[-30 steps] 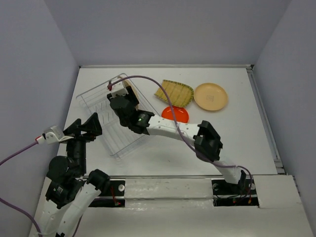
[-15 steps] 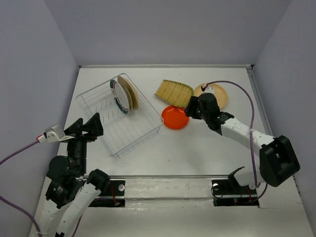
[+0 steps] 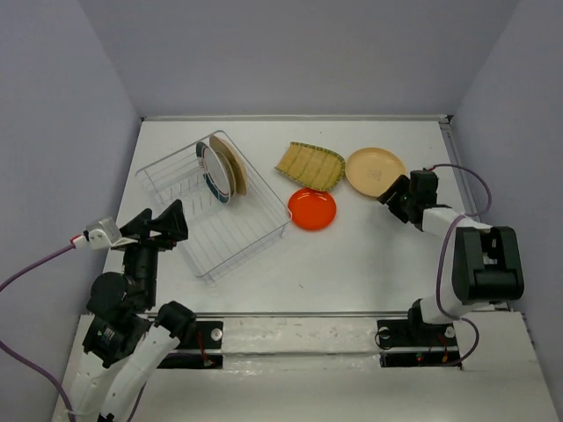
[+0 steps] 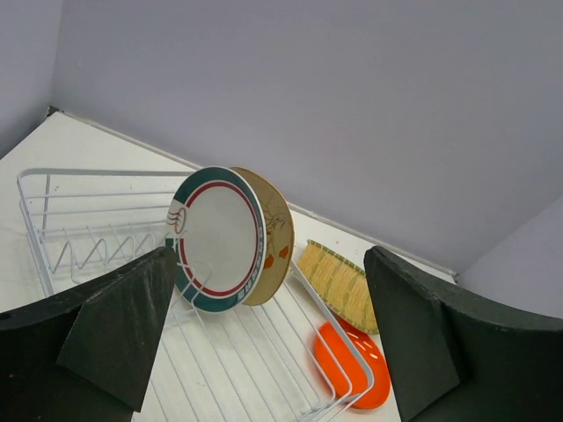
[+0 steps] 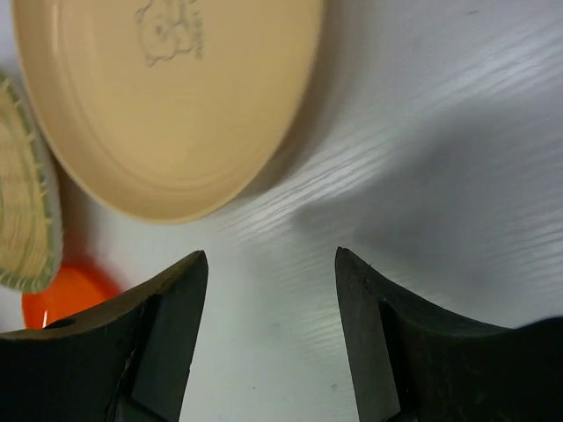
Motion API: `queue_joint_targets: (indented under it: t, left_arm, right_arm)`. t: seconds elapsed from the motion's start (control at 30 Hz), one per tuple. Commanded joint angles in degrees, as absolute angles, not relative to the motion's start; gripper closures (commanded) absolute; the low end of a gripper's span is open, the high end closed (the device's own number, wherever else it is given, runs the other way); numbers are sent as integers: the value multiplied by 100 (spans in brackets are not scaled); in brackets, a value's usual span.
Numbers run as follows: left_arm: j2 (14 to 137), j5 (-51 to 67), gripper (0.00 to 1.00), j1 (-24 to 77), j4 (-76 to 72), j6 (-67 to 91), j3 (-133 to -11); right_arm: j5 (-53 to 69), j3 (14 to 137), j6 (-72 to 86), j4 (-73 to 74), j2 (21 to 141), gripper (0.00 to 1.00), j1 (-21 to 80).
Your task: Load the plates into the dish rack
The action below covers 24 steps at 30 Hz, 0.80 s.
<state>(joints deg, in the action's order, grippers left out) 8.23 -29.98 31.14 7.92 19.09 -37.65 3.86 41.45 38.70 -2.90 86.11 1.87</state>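
The dish rack (image 3: 215, 230) lies at the table's left, with the teal-rimmed white plate (image 3: 211, 174) and the cream branch-design plate (image 3: 235, 167) standing on edge in it. The fan-shaped yellow-green plate (image 3: 310, 165), orange-red plate (image 3: 312, 208) and tan round plate (image 3: 376, 171) lie flat to its right. My right gripper (image 3: 398, 195) is open and empty just right of the tan plate (image 5: 167, 97), low over the table. My left gripper (image 3: 163, 224) is open and empty at the rack's near left, facing the standing plates (image 4: 218, 239). The small beige plate is out of view.
The table's back wall and right edge rail (image 3: 466, 189) are close to my right gripper. In the right wrist view (image 5: 271, 259) bare table lies between the fingers, with the fan-shaped plate (image 5: 26, 220) and orange-red plate (image 5: 70, 294) at the left.
My right arm has left the rack, where two plates now stand, and swung right across the table to beside the tan plate. My left arm has barely moved.
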Motion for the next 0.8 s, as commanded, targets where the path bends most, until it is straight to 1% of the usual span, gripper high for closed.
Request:
queue_joint_targets:
  t: [0.0, 0.1, 0.17, 0.3, 0.4, 0.43, 0.53, 0.6, 0.63, 0.67, 0.7, 0.77]
  left_arm:
    - [940, -2988, 1, 3138, 466, 1837, -3823]
    - [940, -2988, 1, 3182, 457, 1837, -3823]
    - [940, -2988, 1, 3217, 448, 1828, -3823]
    - [967, -3006, 1, 3278, 431, 1811, -3823]
    - [941, -3032, 1, 3287, 431, 1802, -3823]
    - [940, -3041, 1, 3287, 439, 1793, -3823]
    - [932, -3032, 1, 3296, 439, 1793, -3823]
    - [932, -3058, 1, 3305, 439, 1802, -3823]
    - [940, -3050, 1, 3313, 439, 1793, -3823]
    - [940, -3041, 1, 3322, 431, 1793, -3823]
    - [940, -3041, 1, 3331, 439, 1802, -3823]
    - [905, -3067, 1, 3322, 431, 1793, -3815]
  right_arm:
    - [36, 4289, 4113, -615, 8859, 34, -429]
    - [44, 4499, 4061, -659, 9201, 28, -763]
    - [403, 4824, 3911, -712, 9623, 26, -826]
    - [817, 5308, 3911, -782, 10308, 26, -958]
    - [993, 5528, 4104, -835, 10783, 30, -1011]
    - [1045, 5650, 4200, -844, 10880, 38, -1011]
    - [1124, 5748, 4350, -844, 11048, 51, -1142]
    - [1169, 5766, 4447, -861, 11048, 63, -1143]
    - [1125, 5774, 4473, -853, 11013, 81, -1195]
    - [1055, 5757, 4474, -861, 10960, 90, -1195]
    - [976, 5722, 4482, -861, 10873, 93, -1195]
    - [644, 5512, 4439, -870, 10347, 93, -1195]
